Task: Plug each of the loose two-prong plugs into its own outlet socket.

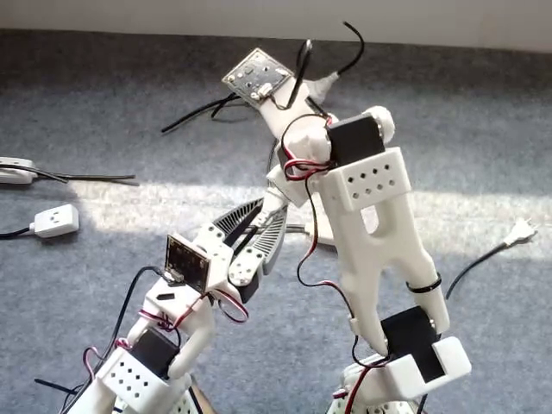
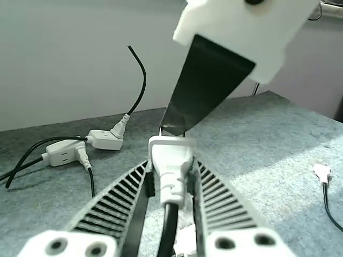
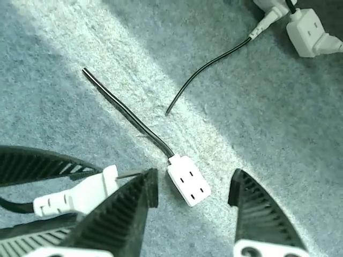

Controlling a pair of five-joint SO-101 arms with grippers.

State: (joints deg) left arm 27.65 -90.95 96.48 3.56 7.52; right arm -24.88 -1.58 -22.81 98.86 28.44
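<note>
My left gripper (image 2: 172,167) is shut on a white two-prong plug (image 2: 170,171), held above the grey carpet with its prongs toward the black finger (image 2: 206,85) of my right gripper. In the high view this gripper (image 1: 257,231) sits just below the right gripper (image 1: 289,185). My right gripper (image 3: 195,182) stands open above a white outlet socket (image 3: 188,183), which lies on the carpet between its fingers. The held plug (image 3: 75,195) shows beside one right finger. Another loose plug (image 1: 520,230) lies far right on its black cord.
Two white outlet blocks (image 2: 104,139) (image 2: 61,152) with cords lie at the back near the wall. More outlet blocks (image 1: 56,220) (image 1: 13,171) rest at the far left. Black cords (image 3: 128,115) trail over the carpet. The right arm's white links (image 1: 379,233) tower mid-table.
</note>
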